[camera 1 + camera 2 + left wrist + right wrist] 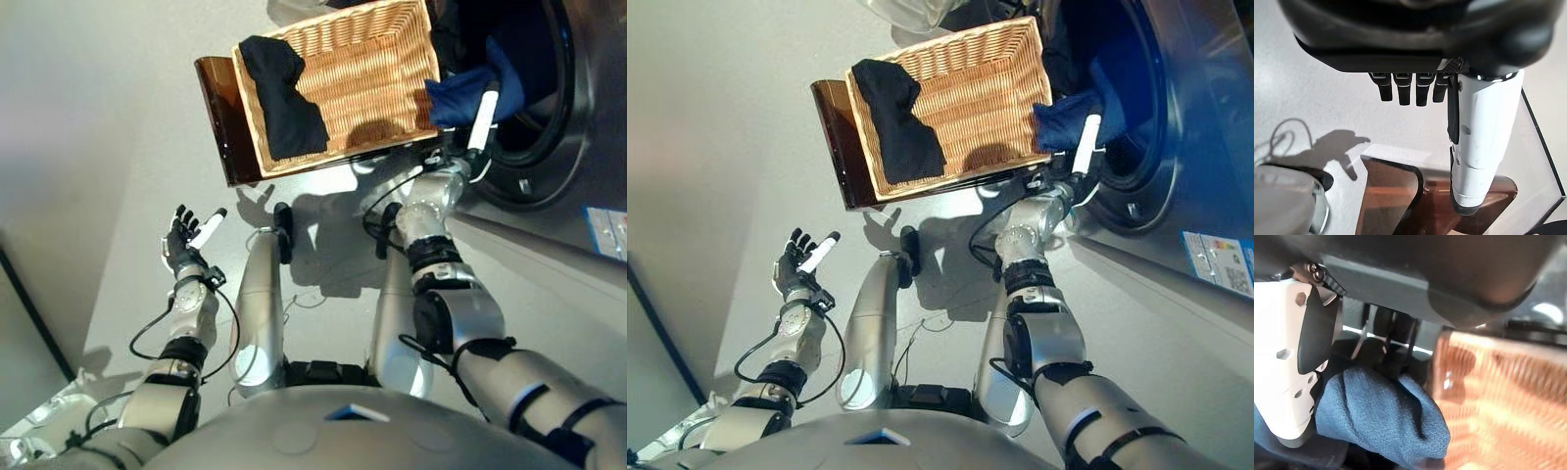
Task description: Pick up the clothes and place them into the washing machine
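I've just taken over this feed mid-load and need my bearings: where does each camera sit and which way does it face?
Left eye view: on the head, looking down at the woven wicker basket with the black garment; both arms show, open left robot hand.
Right eye view: same head, same scene; right robot hand clutches the blue cloth at the washing machine drum opening.
Left wrist view: along its own empty hand, toward the floor.
Right wrist view: along the hand gripping the blue cloth, basket beside.
Both eyes share everything.
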Available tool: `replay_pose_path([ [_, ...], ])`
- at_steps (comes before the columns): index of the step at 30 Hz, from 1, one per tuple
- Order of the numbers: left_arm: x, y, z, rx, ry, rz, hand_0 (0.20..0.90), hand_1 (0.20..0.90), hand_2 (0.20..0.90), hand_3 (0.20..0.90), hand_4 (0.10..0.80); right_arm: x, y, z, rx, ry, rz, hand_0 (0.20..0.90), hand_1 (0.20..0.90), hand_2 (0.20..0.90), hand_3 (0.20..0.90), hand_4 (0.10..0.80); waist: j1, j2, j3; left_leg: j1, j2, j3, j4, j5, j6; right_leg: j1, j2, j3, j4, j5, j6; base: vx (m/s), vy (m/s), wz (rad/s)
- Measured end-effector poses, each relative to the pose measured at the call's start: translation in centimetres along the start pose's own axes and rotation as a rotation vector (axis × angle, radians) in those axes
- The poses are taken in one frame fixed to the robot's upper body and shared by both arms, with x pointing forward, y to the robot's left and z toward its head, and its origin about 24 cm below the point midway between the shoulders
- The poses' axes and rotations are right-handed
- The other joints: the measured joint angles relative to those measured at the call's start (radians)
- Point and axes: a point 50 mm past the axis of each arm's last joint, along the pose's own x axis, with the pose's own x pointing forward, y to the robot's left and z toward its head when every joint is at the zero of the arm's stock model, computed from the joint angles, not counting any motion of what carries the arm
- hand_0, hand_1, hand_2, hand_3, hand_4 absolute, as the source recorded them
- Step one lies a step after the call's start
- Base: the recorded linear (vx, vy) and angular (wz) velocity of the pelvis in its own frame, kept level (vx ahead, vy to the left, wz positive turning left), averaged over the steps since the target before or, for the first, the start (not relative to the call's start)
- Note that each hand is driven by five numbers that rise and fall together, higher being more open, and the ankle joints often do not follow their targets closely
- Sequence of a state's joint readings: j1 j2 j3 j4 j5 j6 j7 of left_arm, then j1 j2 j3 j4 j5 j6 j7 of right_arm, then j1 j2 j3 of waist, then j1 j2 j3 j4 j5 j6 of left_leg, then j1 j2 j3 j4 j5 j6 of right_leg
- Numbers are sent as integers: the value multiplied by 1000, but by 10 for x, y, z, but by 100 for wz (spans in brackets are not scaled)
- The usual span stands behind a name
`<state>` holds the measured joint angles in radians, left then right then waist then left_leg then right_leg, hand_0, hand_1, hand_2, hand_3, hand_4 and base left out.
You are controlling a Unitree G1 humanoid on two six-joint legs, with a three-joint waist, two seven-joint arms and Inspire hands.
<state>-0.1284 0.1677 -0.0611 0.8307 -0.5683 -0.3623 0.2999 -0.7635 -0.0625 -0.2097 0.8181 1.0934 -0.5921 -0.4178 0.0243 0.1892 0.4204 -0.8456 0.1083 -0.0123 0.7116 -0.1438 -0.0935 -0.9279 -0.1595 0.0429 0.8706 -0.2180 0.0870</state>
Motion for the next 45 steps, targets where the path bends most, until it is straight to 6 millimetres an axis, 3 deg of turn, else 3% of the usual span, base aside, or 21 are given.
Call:
replay_pose_path([
  [1, 0, 1, 0, -3, 2, 3, 900, 900, 900, 900, 800, 1, 3, 1, 3, -7, 9, 200, 200, 200, 200, 300, 5, 3, -1, 0, 0, 3, 0, 1, -2, -4, 0, 3, 2, 0, 0, 55, 23, -3],
  [6, -3, 2, -4, -18, 5, -9, 900, 900, 900, 900, 800, 23, 34, 47, 108, -145, 24, 200, 200, 200, 200, 300, 41, 43, -13, 21, -19, 17, -73, 39, -4, -6, -21, 4, -13, -3, 0, 24, 23, 12],
  [11, -6, 6, -7, -15, 7, -11, 900, 900, 900, 900, 800, 40, 71, 109, 162, -310, 71, 200, 200, 200, 200, 300, 73, 74, -35, 70, -40, 29, -181, 90, -5, 6, -44, -1, -38, -2, -3, 5, -15, 14],
  [14, -8, 8, -10, -11, 14, -19, 900, 900, 900, 900, 800, 46, 77, 128, 141, -365, 69, 200, 200, 200, 200, 300, 75, 80, -42, 116, -49, 29, -235, 113, -8, 38, -53, -5, -56, -3, -5, 35, -18, 6],
  [15, -8, 7, -11, -9, 14, -29, 900, 900, 900, 900, 800, 49, 72, 128, 118, -365, 45, 252, 252, 252, 252, 337, 76, 86, -46, 127, -52, 29, -256, 123, -8, 45, -56, -8, -63, -2, -4, 31, -10, 16],
  [17, -10, 6, -12, -1, 14, -44, 900, 900, 900, 900, 800, 51, 68, 127, 95, -357, 16, 900, 900, 900, 900, 800, 78, 97, -56, 138, -54, 29, -289, 135, -6, 52, -60, -15, -84, 5, -3, 22, -26, 6],
  [24, -11, 4, -14, 4, 20, -58, 900, 900, 900, 900, 800, 56, 59, 128, 40, -338, -3, 900, 900, 900, 900, 800, 72, 100, -59, 184, -57, 27, -352, 160, 2, 104, -59, -27, -148, 29, 8, 5, 5, 0],
  [31, -14, -2, -20, -21, 43, -78, 900, 900, 900, 900, 800, 59, 39, 119, -47, -293, -16, 900, 900, 900, 900, 800, 49, 98, -76, 290, -78, 32, -559, 252, 19, 170, -75, -40, -256, 72, 28, 41, 57, 2],
  [33, -17, -7, -24, -42, 58, -80, 900, 900, 900, 900, 800, 59, 22, 109, -147, -264, -35, 900, 900, 900, 900, 800, 46, 98, -77, 344, -80, 33, -625, 277, 27, 219, -75, -47, -304, 87, 38, 44, 14, -4],
  [38, -17, -4, -32, -17, 94, -76, 900, 900, 900, 900, 800, 52, -26, 66, -435, -101, -108, 900, 900, 900, 900, 800, 38, 35, -141, 415, -87, 35, -667, 276, 39, 308, -80, -56, -385, 104, 58, 53, -39, -4],
  [39, -18, -1, -36, -10, 114, -69, 900, 900, 900, 900, 800, 47, -40, 54, -549, -50, -76, 900, 900, 900, 900, 800, 42, 18, -150, 448, -84, 33, -681, 277, 40, 345, -76, -59, -409, 108, 60, 52, -27, -7],
  [43, -23, 11, -48, 11, 173, -32, 900, 900, 900, 900, 800, 26, -74, 21, -702, 95, -28, 900, 900, 900, 900, 800, 22, -45, -196, 511, -79, 36, -715, 272, 46, 418, -71, -62, -470, 120, 71, 87, -31, -8],
  [45, -23, 16, -52, 3, 204, 0, 900, 900, 900, 900, 800, 19, -87, 14, -772, 139, 1, 900, 900, 900, 900, 800, 28, -55, -204, 539, -76, 33, -724, 273, 48, 474, -67, -76, -513, 138, 73, 67, -12, 4],
])
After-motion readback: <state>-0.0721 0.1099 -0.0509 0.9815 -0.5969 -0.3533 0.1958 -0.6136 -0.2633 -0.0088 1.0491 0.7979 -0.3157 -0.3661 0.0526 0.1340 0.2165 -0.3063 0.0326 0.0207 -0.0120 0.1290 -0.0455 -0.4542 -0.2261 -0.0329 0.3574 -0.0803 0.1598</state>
